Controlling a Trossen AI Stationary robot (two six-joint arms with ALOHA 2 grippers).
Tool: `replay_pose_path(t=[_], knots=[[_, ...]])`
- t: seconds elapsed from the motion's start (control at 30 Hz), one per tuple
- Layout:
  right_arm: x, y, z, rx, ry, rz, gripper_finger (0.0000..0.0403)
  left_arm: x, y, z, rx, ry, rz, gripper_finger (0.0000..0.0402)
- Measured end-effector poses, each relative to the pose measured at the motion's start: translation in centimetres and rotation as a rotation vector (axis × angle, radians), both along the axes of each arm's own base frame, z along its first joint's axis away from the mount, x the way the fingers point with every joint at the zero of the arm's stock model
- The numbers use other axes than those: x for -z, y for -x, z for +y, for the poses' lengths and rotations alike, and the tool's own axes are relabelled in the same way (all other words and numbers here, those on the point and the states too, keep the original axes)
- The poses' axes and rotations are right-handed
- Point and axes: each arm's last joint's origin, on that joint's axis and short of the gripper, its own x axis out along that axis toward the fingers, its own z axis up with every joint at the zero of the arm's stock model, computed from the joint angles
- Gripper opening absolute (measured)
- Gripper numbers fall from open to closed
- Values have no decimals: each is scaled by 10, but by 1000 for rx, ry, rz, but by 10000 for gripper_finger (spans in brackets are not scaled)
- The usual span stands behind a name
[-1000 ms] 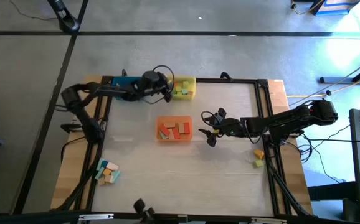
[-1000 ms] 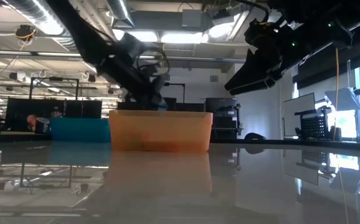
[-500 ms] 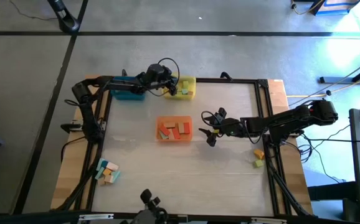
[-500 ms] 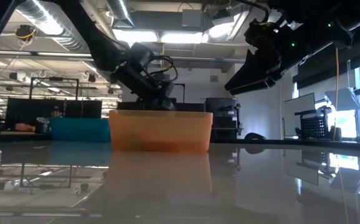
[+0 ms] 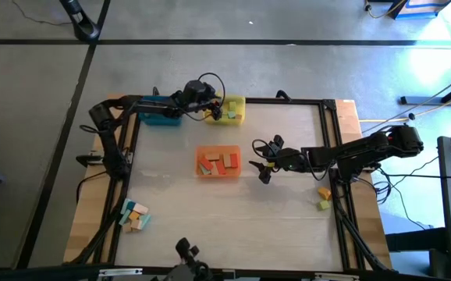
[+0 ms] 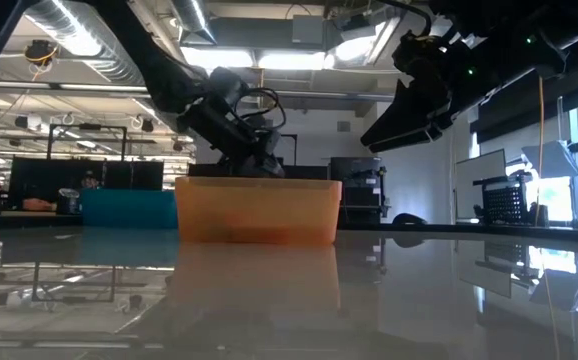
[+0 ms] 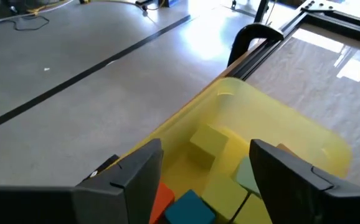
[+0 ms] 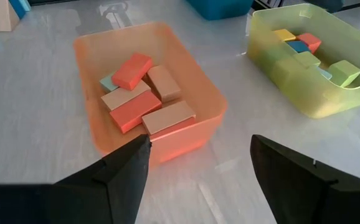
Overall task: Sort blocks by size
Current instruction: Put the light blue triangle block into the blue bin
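a pale desk (image 5: 288,156) framed by dark rails sits on a grey floor, with an open workshop behind it in the low view. nearest the front edge, a small heap of blocks (image 5: 134,215) lies at the left corner, and a couple more blocks (image 5: 324,197) lie by the right rail. mid-desk, the orange tray (image 5: 218,161) holds red and wood-coloured slabs; the right end effector (image 5: 260,161) hovers just beside it, on its right, fingers spread and empty. farther back, the left end effector (image 7: 208,180) hangs over the yellow tray (image 5: 231,109), jaws released with nothing between them, small yellow, green, blue and orange pieces lying under it; the blue tray (image 5: 157,112) sits just left of that. by my reading, the next pick turns on the unsorted heaps: the front-left heap lies well apart from the left arm, back toward its base, while the right-rail pair lies closer to the right arm.
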Motion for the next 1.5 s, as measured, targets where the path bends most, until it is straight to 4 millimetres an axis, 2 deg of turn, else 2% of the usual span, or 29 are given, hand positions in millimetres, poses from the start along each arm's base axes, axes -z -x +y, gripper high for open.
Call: replay_pose_path(t=[0.17,0.37,0.57,0.87,1.0,1.2,1.5], knots=[[0,0,0,0,0,5,276,-14,2,-10,31,-14,23,225],[0,0,0,0,1,7,276,-34,1,-37,124,-44,84,224],[1,0,0,0,1,8,276,-51,1,-70,177,-55,154,223],[1,0,0,0,1,8,276,-69,8,-135,246,-46,298,223],[1,0,0,0,1,9,276,-61,12,-162,282,-2,380,223],[2,1,0,0,2,25,276,-36,25,-201,317,110,528,223],[2,1,0,1,1,23,276,-25,48,-262,326,239,716,223]])
